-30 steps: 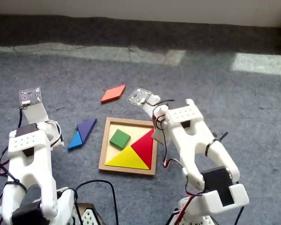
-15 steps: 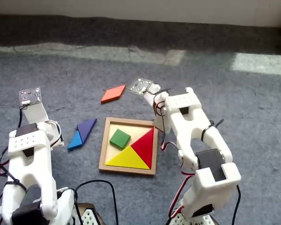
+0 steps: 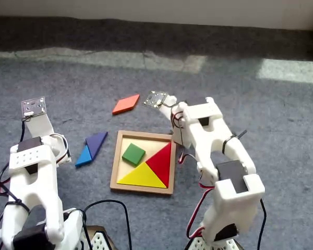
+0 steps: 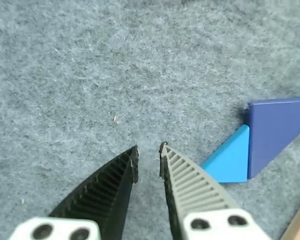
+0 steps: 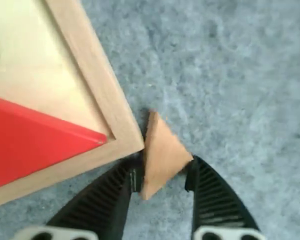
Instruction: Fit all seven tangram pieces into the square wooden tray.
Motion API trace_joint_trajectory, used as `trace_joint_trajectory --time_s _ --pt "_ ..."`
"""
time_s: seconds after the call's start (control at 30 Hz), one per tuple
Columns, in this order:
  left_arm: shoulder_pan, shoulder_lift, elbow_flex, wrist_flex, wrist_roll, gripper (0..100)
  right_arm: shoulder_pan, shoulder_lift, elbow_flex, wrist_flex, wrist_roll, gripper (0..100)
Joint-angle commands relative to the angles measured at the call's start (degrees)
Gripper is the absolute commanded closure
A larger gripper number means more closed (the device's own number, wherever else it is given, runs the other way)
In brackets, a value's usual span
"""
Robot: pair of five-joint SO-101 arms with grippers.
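The right claw is closing on the tan triangle just outside the tray corner, so next it should probably lift the piece over the rim into the free space.

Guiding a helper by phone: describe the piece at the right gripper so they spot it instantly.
Find the square wooden tray. Just outside its corner beside the red triangle, the right gripper is closing on a small tan triangle, the only wood-coloured piece.
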Motion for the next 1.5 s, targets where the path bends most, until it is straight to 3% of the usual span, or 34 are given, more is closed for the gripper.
trace_joint_trajectory --time_s 0.0,0.2,0.53,0.8,1.03,1.47 --pt "-0.48 -1.54 -0.04 0.26 0.09 90 1.01 2.24 -1.01 0.13 0.62 92.7" --pt "-0.4 -1.54 -0.04 0.18 0.09 90 6.02 -0.84 -0.84 0.4 0.62 99.0" --pt "-0.31 -1.54 -0.04 0.18 0.09 90 11.3 -11.82 0.84 0.48 0.18 98.8" --pt "-0.22 -1.54 -0.04 0.18 0.09 90 6.2 -13.67 1.1 0.48 0.18 77.9" --pt "-0.22 -1.54 -0.04 0.18 0.09 90 -0.04 -13.49 1.1 0.4 0.88 77.2" --pt "-0.22 -1.54 -0.04 0.18 0.09 90 -2.24 -13.49 5.32 -0.04 13.98 77.2"
